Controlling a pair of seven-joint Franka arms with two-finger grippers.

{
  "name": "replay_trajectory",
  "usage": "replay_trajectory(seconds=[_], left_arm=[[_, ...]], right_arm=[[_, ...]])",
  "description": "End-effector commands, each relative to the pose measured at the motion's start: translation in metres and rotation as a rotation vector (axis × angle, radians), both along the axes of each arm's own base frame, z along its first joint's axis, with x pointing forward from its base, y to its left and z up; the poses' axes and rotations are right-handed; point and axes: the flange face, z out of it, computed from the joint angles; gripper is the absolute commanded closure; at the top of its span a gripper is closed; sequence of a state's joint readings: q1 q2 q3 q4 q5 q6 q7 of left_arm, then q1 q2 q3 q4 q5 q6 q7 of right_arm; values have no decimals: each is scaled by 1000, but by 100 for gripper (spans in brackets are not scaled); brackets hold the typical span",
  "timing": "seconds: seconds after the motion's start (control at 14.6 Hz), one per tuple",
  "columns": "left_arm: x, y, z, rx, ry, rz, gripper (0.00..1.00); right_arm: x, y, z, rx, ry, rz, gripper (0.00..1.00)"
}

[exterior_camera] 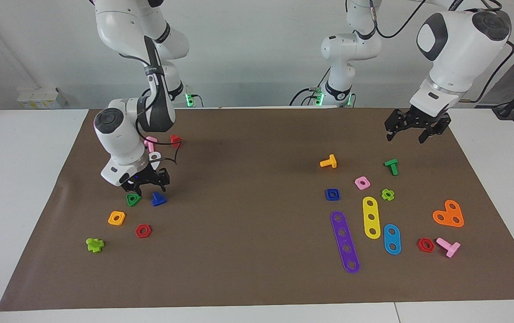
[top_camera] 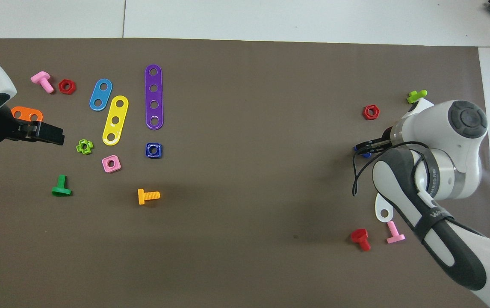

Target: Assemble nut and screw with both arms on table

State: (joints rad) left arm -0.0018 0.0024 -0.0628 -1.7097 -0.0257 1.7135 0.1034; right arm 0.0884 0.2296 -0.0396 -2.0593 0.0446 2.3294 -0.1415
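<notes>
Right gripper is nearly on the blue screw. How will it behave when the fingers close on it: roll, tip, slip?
The blue screw lies beside the green triangular nut, under the right gripper. Its flat triangular head probably keeps it from rolling. Being small, glossy plastic, it looks light and may slip or pivot if pinched off-centre. A nudge could push it against the nut.

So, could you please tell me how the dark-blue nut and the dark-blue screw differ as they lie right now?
The nut is square with a round centre hole; the screw has a triangular head and no hole showing. The nut lies at the left arm's end of the table, beside the purple strip, with no gripper by it; the screw lies at the right arm's end, beside the green triangular nut, with the right gripper low over it. Both share the dark-blue colour and rest on the mat.
</notes>
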Motion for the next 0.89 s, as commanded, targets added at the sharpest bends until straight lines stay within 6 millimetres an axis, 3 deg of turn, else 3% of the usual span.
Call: replay_trajectory(seconds=[0.0,0.41,0.68,0.82], left_arm=[[-10,3,2,1,3,-1,0],[-15,4,-5,3,12,-5,0],[-15,4,-6,1,12,-3,0],[-15,3,-6,3,13,-2,1]], right_arm=[[4,1,-8,25,-30,2,24],[4,1,-24,22,-15,19,48],[3,-1,-26,21,-1,42,50],[3,-1,-26,22,-1,42,59]])
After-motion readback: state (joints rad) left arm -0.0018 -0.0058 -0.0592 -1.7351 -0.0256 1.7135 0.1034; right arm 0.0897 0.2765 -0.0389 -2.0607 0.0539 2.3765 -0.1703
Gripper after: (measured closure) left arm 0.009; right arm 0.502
